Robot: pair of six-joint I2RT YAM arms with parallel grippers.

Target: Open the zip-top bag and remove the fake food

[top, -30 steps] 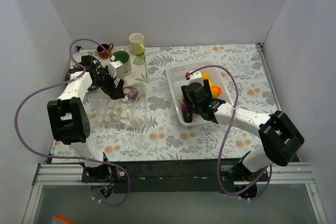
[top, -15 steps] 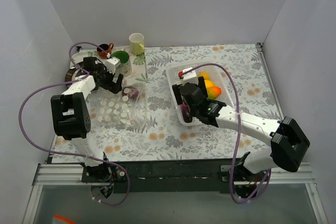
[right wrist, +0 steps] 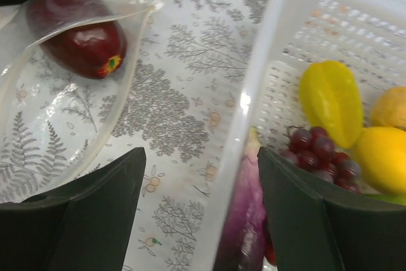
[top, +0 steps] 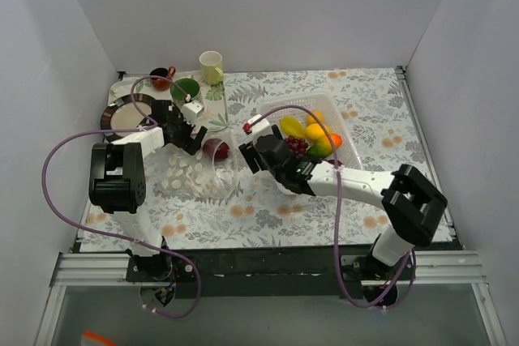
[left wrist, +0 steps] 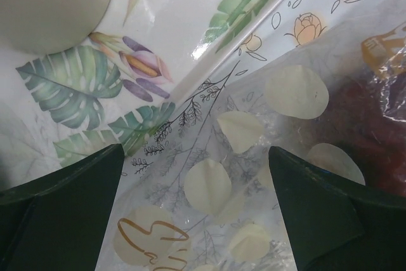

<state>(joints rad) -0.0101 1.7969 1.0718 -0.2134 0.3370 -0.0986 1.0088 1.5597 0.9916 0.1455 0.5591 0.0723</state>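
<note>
The zip-top bag [top: 193, 174] is seen lying on the flowered desk [top: 268, 210] at the left, between the two arms, a clear floppy film printed with white dots. One red fruit [right wrist: 79, 39] is seen inside it near the mouth, which appears to gape toward the white perforated basket [top: 350, 142]. The rest of the fake food is gathered in that basket: a yellow starfruit [right wrist: 333, 103], a grape bunch [right wrist: 320, 150], a lemon [right wrist: 384, 160] and an eggplant [right wrist: 244, 220].

The left gripper [top: 193, 127] is held over the bag's far edge with its fingers spread apart and nothing pinched between them. The right gripper [top: 250, 147] is likewise spread and empty, placed between bag and basket, facing the mouth.

The film is judged to be light, slippery and limp, so it is likely to crumple or slide if pushed; a pinch on the stiffer zip rim is advised to keep it pinned. The fruit is judged hard, smooth and light, best taken across its narrower middle, where rolling away is least likely.
</note>
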